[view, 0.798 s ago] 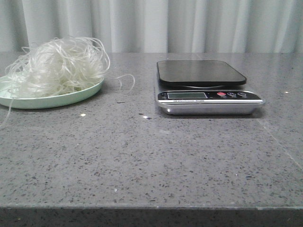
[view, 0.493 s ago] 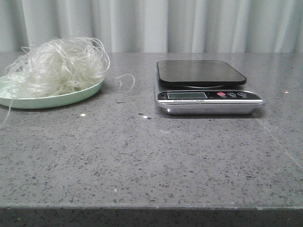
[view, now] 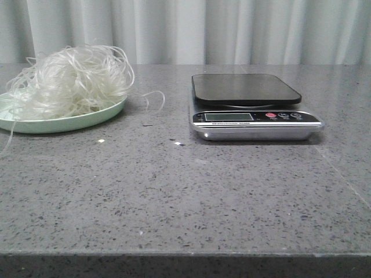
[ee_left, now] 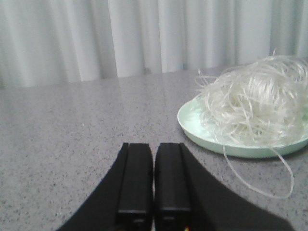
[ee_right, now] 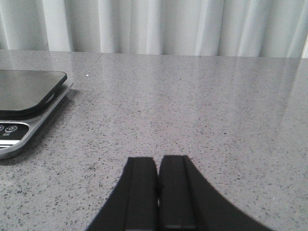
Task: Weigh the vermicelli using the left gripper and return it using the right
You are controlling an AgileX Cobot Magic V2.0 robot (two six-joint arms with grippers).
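Note:
The vermicelli [view: 72,81] is a fluffy white nest heaped on a pale green plate [view: 69,123] at the table's left; a few strands trail onto the table. It also shows in the left wrist view as vermicelli [ee_left: 255,108] on the plate [ee_left: 240,148]. My left gripper [ee_left: 154,144] is shut and empty, low over the table, a short way from the plate. My right gripper [ee_right: 158,159] is shut and empty over bare table beside the scale [ee_right: 21,103]. Neither gripper appears in the front view.
The kitchen scale [view: 249,110] with an empty black platform [view: 243,88] stands right of centre. A few small crumbs [view: 101,141] lie in front of the plate. White curtains hang behind the grey speckled table [view: 185,197].

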